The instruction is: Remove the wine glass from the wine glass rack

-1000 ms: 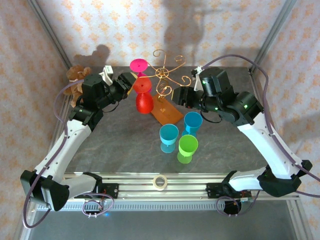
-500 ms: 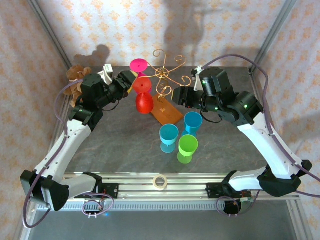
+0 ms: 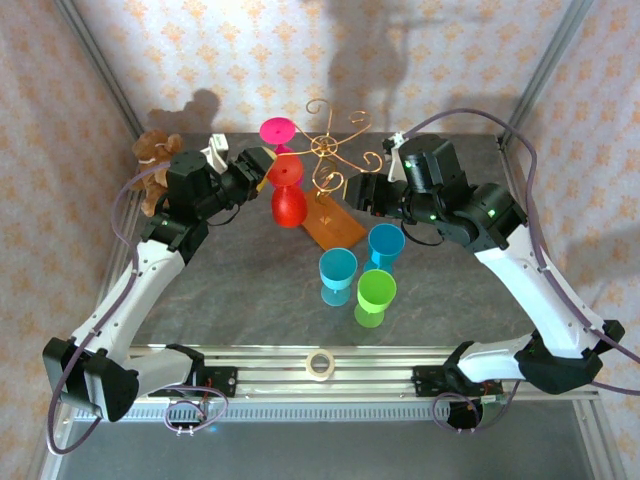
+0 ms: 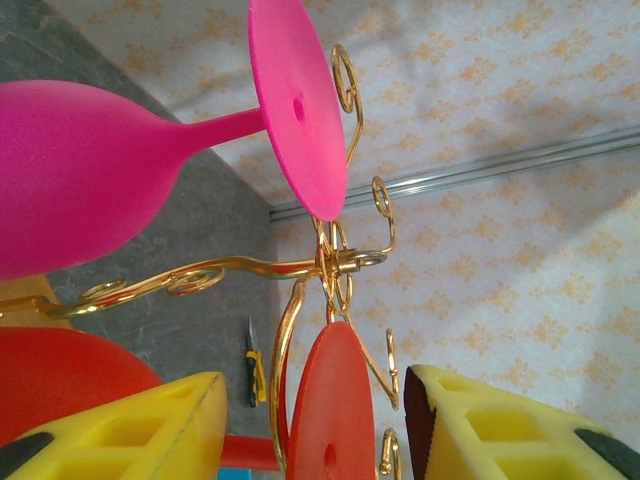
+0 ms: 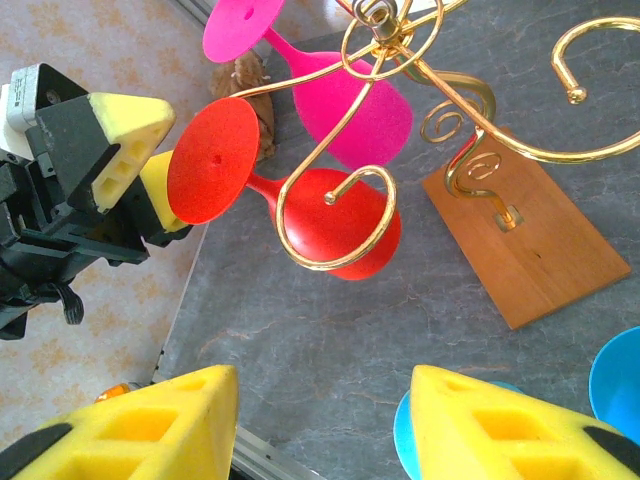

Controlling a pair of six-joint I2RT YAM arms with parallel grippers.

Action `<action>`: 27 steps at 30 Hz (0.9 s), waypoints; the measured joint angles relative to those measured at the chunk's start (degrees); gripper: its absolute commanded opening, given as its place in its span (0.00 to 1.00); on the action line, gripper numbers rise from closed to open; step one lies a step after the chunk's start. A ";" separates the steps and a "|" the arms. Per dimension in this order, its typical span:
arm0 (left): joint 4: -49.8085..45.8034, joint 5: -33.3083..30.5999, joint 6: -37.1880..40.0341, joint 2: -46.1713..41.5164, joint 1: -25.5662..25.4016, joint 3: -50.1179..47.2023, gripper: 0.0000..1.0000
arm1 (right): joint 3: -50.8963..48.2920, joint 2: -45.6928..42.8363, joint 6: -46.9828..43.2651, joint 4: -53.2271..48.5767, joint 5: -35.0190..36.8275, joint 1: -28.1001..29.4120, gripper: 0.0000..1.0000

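Observation:
The wine glass rack (image 3: pixel 335 150) is gold wire on a wooden base (image 3: pixel 330 226). Two wine glasses hang upside down from its left arms: a pink one (image 3: pixel 277 130) and a red one (image 3: pixel 288 205). My left gripper (image 3: pixel 258 168) is at the red glass's foot. In the left wrist view its yellow fingers (image 4: pixel 130 430) stand on either side of the red foot disc (image 4: pixel 335 410), open, with a gap on each side. The pink glass (image 4: pixel 80 170) hangs above. My right gripper (image 3: pixel 355 190) hovers right of the rack, open (image 5: pixel 325 420), with nothing between its fingers and the red glass (image 5: pixel 340 225) ahead of it.
Two blue cups (image 3: pixel 338 275) (image 3: pixel 386 245) and a green cup (image 3: pixel 375 297) stand in front of the rack's base. A teddy bear (image 3: pixel 152 150) sits at the back left. A tape roll (image 3: pixel 319 365) lies on the front rail. A small yellow-handled tool (image 4: pixel 256 370) lies on the table.
My left gripper has stayed at the red glass's foot. The right arm and both glasses have stayed put.

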 measured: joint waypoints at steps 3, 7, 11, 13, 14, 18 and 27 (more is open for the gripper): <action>-0.02 0.00 0.00 0.00 -0.02 0.00 0.49 | 0.00 0.00 -0.22 0.00 0.00 0.00 0.49; 0.00 0.00 -0.02 0.11 -0.66 0.00 0.49 | 0.00 0.00 -0.48 -0.02 0.00 0.00 0.49; 0.13 0.02 -0.42 0.87 -1.66 0.00 0.48 | 1.16 0.44 -0.70 -0.33 0.00 -0.07 0.49; 0.13 0.02 -0.48 1.38 -1.88 0.00 0.46 | 1.88 0.66 -0.85 -0.31 0.00 -0.09 0.49; 0.13 0.02 -0.50 1.51 -1.88 0.00 0.45 | 1.97 0.66 -0.87 -0.31 -0.02 -0.11 0.49; 0.17 0.00 -0.96 1.81 -1.88 0.00 0.40 | 2.21 0.68 -0.87 -0.33 -0.02 -0.09 0.48; 0.59 -0.04 -1.09 1.81 -1.88 -0.02 0.31 | 2.21 0.70 -0.83 -0.33 -0.07 -0.09 0.48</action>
